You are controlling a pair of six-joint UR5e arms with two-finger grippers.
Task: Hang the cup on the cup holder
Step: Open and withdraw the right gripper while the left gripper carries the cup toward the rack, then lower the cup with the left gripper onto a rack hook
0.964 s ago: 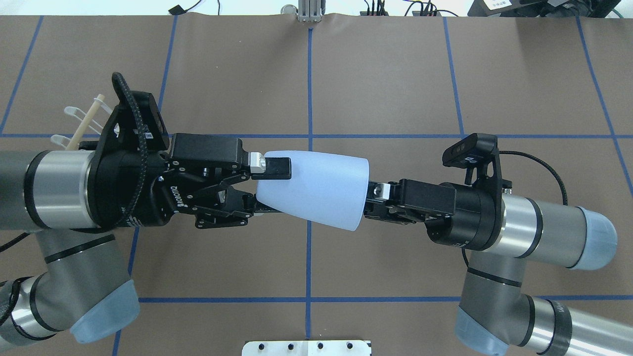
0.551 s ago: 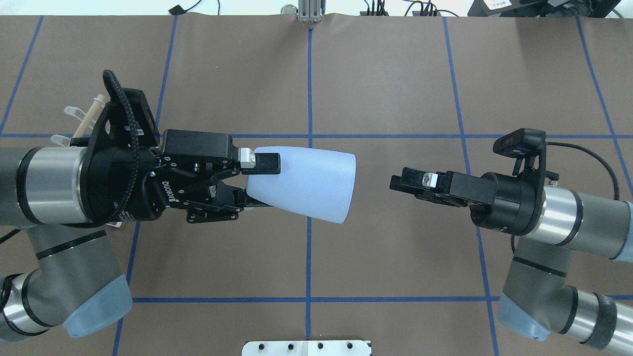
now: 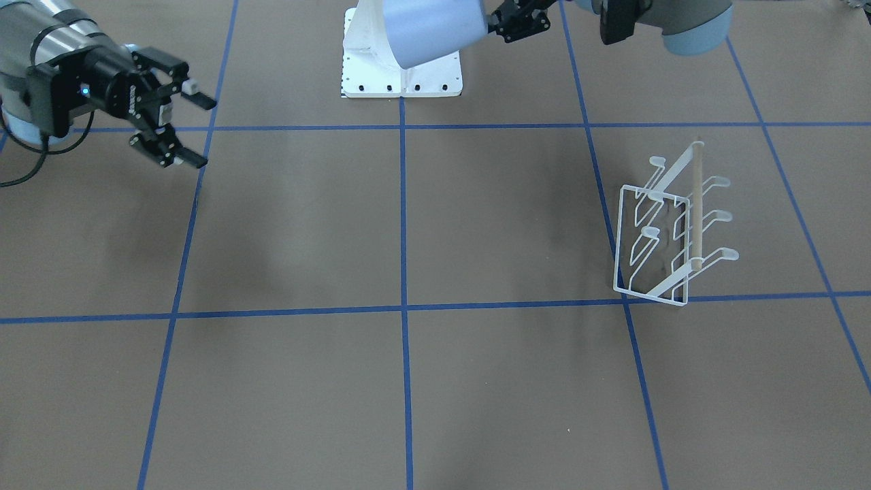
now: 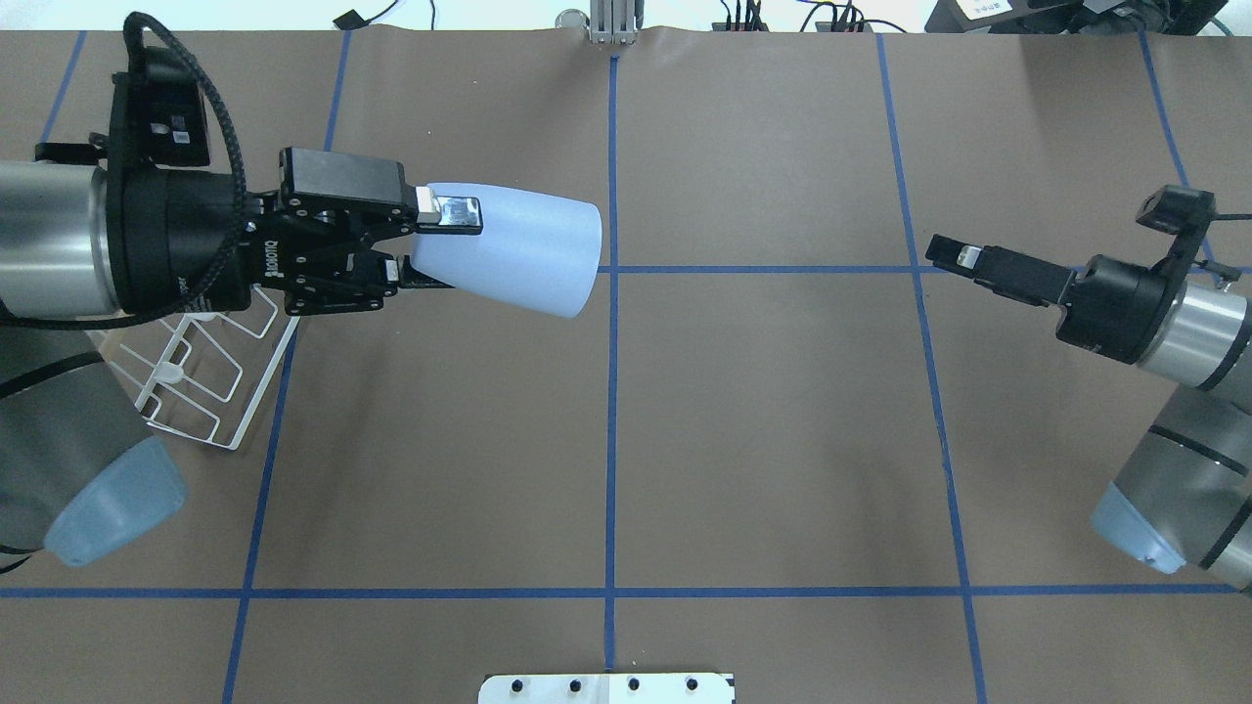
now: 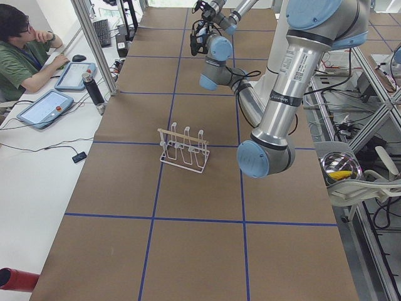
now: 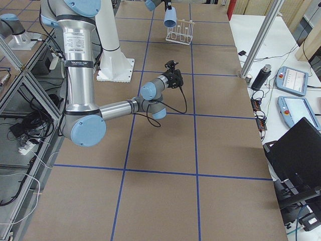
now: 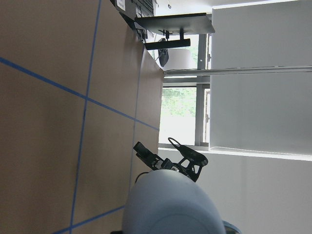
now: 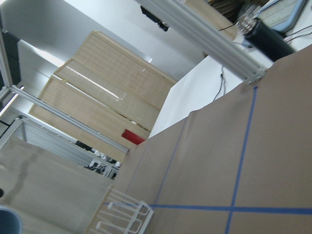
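The pale blue cup lies sideways in the air with its mouth toward the right. My left gripper is shut on its narrow base. The cup also shows in the front view, held high by the left gripper, and fills the bottom of the left wrist view. The white wire cup holder with its wooden rod stands on the table. In the overhead view the cup holder is partly hidden under the left arm. My right gripper is open and empty, far from the cup, and also shows at the overhead view's right.
The white robot base plate sits at the near table edge. Blue tape lines grid the brown table. An operator sits past the far edge with tablets and a dark bottle.
My right gripper let go of the cup's rim and drew back to the right. My left gripper carried the cup left and farther from me, over the rack's side.
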